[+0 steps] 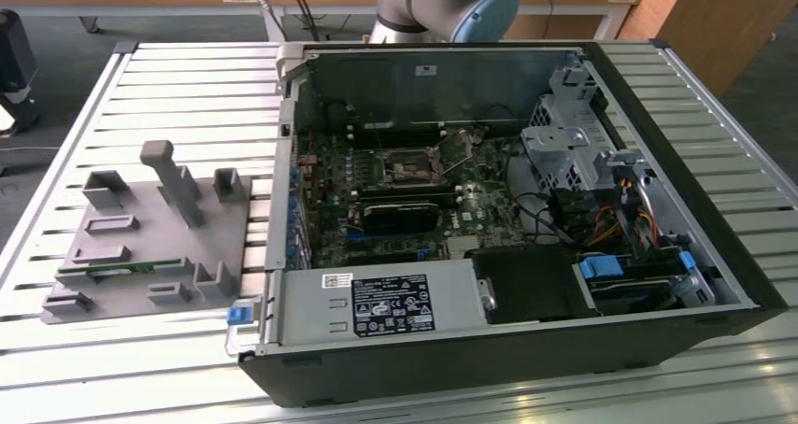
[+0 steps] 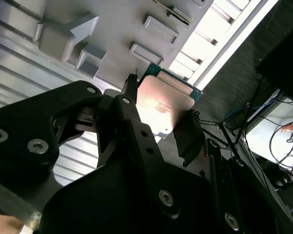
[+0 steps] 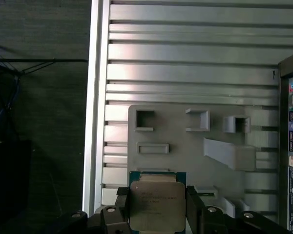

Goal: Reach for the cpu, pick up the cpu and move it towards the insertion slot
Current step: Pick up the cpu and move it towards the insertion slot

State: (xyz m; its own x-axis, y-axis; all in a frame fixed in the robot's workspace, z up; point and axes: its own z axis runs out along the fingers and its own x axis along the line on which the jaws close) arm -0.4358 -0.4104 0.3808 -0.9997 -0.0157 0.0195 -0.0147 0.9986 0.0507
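Gripper: black two-finger gripper (image 3: 156,210) clamped on the chip's opposite edges.
Cpu: silvery square metal-topped cpu (image 3: 154,204), lid facing the first wrist camera, no long axis.
Behind: grey plastic fixture plate (image 3: 180,146) on the slatted aluminium worktop (image 3: 185,48).
Slot: shiny-framed square insertion slot (image 1: 409,169) inside the open computer case (image 1: 698,209).

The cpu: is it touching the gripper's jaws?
Touching. In the first wrist view the jaws of the gripper press against both side edges of the cpu, with no gap.

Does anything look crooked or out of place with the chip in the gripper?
Nothing stands out. In both wrist views the cpu sits square in the gripper, held above the grey fixture, with no visible damage.
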